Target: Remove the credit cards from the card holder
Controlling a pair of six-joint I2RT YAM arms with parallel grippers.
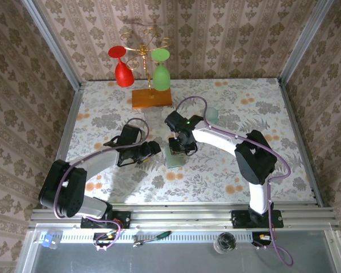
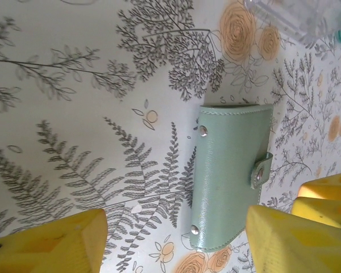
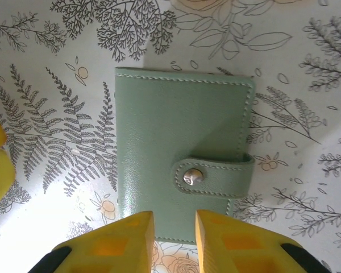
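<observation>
The card holder (image 1: pixel 175 157) lies flat on the flowered tabletop between the two arms. It is pale green and closed, with a strap snapped over its cover (image 3: pixel 182 153). The credit cards are hidden inside it. My left gripper (image 1: pixel 154 149) is open wide just to its left, low over the table, and the holder (image 2: pixel 233 176) lies close to the right finger (image 2: pixel 284 239). My right gripper (image 3: pixel 175 227) hovers over the holder's far part, jaws a narrow gap apart, with nothing between them.
A wooden slab (image 1: pixel 152 98) with a gold rack carrying a red glass (image 1: pixel 122 71) and a green glass (image 1: pixel 161 74) stands at the back. A clear plastic box (image 2: pixel 295 17) sits just beyond the holder. The right gripper's yellow fingers (image 2: pixel 329 199) crowd the holder's far side.
</observation>
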